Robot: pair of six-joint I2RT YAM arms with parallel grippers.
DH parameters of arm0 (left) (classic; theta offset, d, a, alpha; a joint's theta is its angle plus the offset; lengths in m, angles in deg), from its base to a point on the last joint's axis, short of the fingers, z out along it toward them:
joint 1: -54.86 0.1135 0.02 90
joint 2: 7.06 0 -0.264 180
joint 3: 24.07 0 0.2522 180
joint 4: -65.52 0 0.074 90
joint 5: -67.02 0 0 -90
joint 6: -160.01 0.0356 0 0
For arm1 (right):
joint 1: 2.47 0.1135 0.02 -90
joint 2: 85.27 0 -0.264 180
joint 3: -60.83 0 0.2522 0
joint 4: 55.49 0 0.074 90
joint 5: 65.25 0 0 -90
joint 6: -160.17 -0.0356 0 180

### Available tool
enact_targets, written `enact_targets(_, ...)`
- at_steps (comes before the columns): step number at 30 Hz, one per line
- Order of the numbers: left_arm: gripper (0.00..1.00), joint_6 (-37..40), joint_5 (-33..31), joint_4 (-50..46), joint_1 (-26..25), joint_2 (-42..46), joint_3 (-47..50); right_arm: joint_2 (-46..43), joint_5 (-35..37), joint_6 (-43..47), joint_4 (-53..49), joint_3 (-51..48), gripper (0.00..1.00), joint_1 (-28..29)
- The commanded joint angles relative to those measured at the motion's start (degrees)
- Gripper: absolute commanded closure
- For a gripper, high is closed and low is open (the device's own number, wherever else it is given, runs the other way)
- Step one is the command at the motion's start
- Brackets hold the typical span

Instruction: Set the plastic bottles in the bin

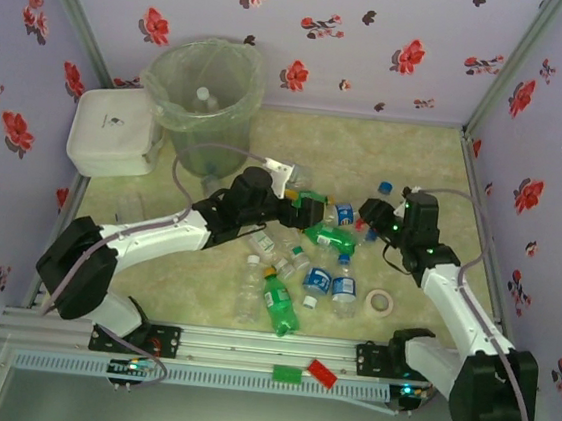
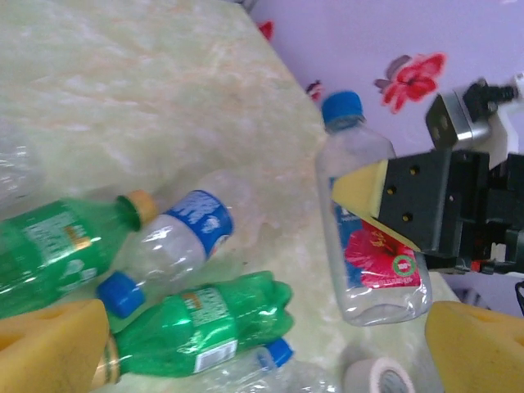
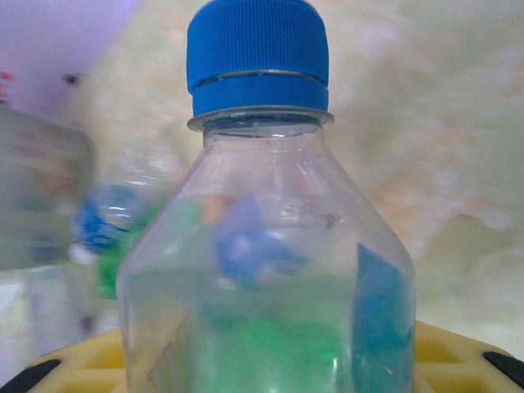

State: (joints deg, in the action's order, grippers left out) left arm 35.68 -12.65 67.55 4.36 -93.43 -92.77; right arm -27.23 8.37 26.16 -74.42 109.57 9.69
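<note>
Several plastic bottles (image 1: 279, 306) lie scattered across the middle of a pale marbled counter (image 1: 418, 155), enclosed by lilac walls (image 1: 382, 10) printed with red flowers. The bin (image 1: 201, 92) stands in the far left corner. The right hand (image 1: 379, 217) pinches a clear blue-capped bottle (image 2: 360, 147) by its body. The left hand (image 1: 299, 210) is spread wide above green bottles (image 2: 205, 323), holding nothing.

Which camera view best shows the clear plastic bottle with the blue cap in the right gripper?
The left wrist view: the clear blue-capped plastic bottle shows whole, label included, in the right gripper. The right wrist view gives its cap and shoulder close up; the top view, little.
</note>
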Motion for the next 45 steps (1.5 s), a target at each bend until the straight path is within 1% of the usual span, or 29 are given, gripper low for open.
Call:
enact_targets(1, 0.0, 1.1, 5.9, 6.3, -1.2, -1.1, 0.4, -0.7, -2.8, -6.5, 8.4, 2.4, 0.51, 4.0)
enact_targets(3, 0.0, 2.1, 6.8, 6.6, -1.9, -1.3, 0.0, 0.2, -2.5, -7.7, 10.4, 3.7, 0.51, 6.5)
enact_targets(7, 0.0, 3.7, 7.2, 5.5, -2.8, -1.4, -0.7, 1.7, -2.5, -10.2, 14.9, 4.5, 0.52, 9.4)
enact_targets(16, 0.02, 4.4, 7.2, 4.0, -3.4, -2.9, -1.6, 3.1, -1.6, -10.6, 15.9, 6.2, 0.52, 13.8)
enact_targets(20, 0.05, 4.1, 4.7, 4.2, -3.4, -3.5, -2.0, 3.1, -0.6, -10.7, 15.8, 6.5, 0.52, 15.2)
enact_targets(24, 0.11, 4.3, 2.5, 4.8, -3.4, -4.2, -2.7, 3.5, 0.9, -10.7, 15.4, 7.0, 0.52, 16.9)
enact_targets(29, 0.2, 4.9, 2.2, 4.4, -3.4, -5.0, -4.0, 3.9, 4.4, -9.7, 14.8, 6.9, 0.52, 18.9)
enact_targets(31, 0.28, 5.1, 2.0, 4.0, -3.4, -5.0, -4.0, 3.9, 6.2, -9.2, 14.3, 7.0, 0.52, 19.7)
enact_targets(35, 0.46, 5.1, 1.3, 3.6, -3.4, -4.7, -3.5, 4.2, 7.7, -9.1, 14.3, 6.9, 0.5, 20.3)
enact_targets(36, 0.49, 5.0, 1.2, 3.6, -3.4, -4.5, -3.3, 4.1, 7.9, -9.2, 14.4, 6.9, 0.49, 20.3)
enact_targets(40, 0.57, 5.1, 0.3, 3.4, -3.4, -4.0, -2.8, 4.2, 8.1, -9.2, 14.7, 7.2, 0.43, 20.4)
enact_targets(41, 0.58, 5.1, 0.2, 3.4, -3.4, -3.9, -2.6, 4.2, 8.0, -9.1, 14.7, 7.4, 0.38, 20.4)
enact_targets(43, 0.58, 5.2, -0.2, 3.4, -3.4, -3.6, -2.4, 3.9, 8.1, -8.6, 14.1, 7.9, 0.26, 20.4)
enact_targets(45, 0.58, 5.2, -1.0, 3.1, -3.3, -3.1, -2.1, 3.0, 9.2, -7.0, 11.7, 9.0, 0.14, 20.4)
